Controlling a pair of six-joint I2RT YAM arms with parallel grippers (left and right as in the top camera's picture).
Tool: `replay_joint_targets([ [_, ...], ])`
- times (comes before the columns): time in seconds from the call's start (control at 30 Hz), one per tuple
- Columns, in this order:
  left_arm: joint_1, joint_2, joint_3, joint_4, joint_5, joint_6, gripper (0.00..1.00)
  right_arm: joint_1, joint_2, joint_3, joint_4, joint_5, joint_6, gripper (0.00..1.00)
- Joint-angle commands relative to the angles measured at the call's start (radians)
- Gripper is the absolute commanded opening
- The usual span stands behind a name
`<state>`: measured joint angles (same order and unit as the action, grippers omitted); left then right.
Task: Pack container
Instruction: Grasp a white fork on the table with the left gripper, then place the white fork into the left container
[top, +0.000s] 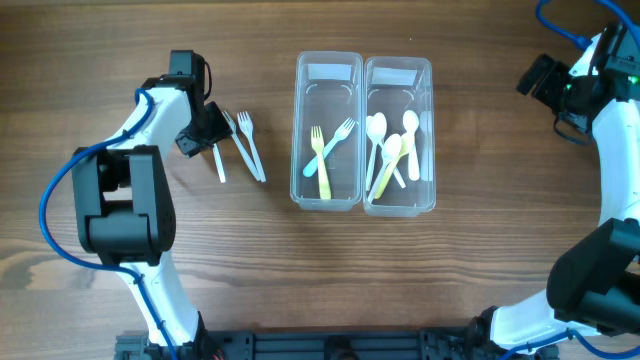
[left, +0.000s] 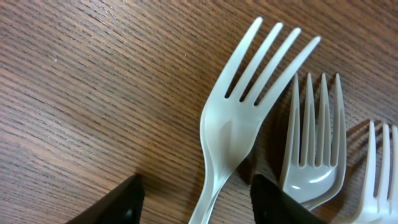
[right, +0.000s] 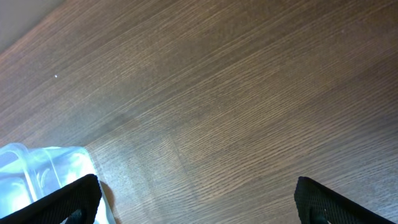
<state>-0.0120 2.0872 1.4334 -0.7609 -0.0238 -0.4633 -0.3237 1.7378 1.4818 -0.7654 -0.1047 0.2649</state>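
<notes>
Three white plastic forks (top: 245, 145) lie on the table left of two clear containers. My left gripper (top: 207, 133) is down at them, open. In the left wrist view its fingertips (left: 199, 190) stand either side of the neck of the nearest fork (left: 239, 115), with gaps on both sides. A second fork (left: 314, 155) and a third fork (left: 380, 177) lie to its right. The left container (top: 303, 120) holds two forks (top: 322, 150). The right container (top: 428, 120) holds several spoons (top: 392, 150). My right gripper (top: 540, 76) is open and empty at the far right; it also shows in the right wrist view (right: 199, 199).
The two containers stand side by side in the middle of the wooden table. In the right wrist view a corner of a clear container (right: 37, 174) shows at the lower left, and bare wood fills the rest.
</notes>
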Motion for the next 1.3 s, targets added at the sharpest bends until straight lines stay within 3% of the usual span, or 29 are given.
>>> replay_joint_targets([
  [0.0, -0.003, 0.036, -0.006, 0.019, 0.023, 0.021, 0.49, 0.005, 0.006, 0.008, 0.001, -0.008, 0.008, 1.0],
  [0.1, -0.003, 0.035, -0.006, 0.023, 0.013, 0.094, 0.37, 0.005, 0.006, 0.008, 0.001, -0.008, 0.008, 0.99],
  [0.23, -0.003, 0.035, -0.006, 0.019, 0.012, 0.1, 0.18, 0.005, 0.006, 0.008, 0.0, -0.008, 0.007, 0.99],
  [0.47, -0.004, 0.029, -0.003, -0.036, 0.005, 0.15, 0.1, 0.005, 0.006, 0.008, -0.006, -0.008, 0.008, 0.99],
  [0.57, -0.004, -0.013, 0.064, -0.107, 0.006, 0.165, 0.1, 0.005, 0.006, 0.008, -0.006, -0.008, 0.008, 1.0],
  [0.67, -0.025, -0.117, 0.253, -0.219, 0.034, 0.165, 0.1, 0.005, 0.006, 0.008, -0.005, -0.008, 0.008, 1.0],
  [0.87, -0.196, -0.265, 0.365, -0.191, 0.147, 0.117, 0.07, 0.005, 0.006, 0.008, -0.005, -0.008, 0.008, 0.99],
  [1.0, -0.385, -0.231, 0.364, -0.19, 0.126, 0.119, 0.09, 0.005, 0.006, 0.008, -0.005, -0.008, 0.008, 0.99],
  [1.07, -0.459, -0.187, 0.364, -0.191, 0.035, 0.119, 0.11, 0.005, 0.006, 0.008, -0.005, -0.008, 0.008, 1.0],
  [1.27, -0.499, -0.016, 0.364, -0.167, -0.03, 0.12, 0.2, 0.005, 0.006, 0.008, -0.005, -0.008, 0.008, 1.0],
])
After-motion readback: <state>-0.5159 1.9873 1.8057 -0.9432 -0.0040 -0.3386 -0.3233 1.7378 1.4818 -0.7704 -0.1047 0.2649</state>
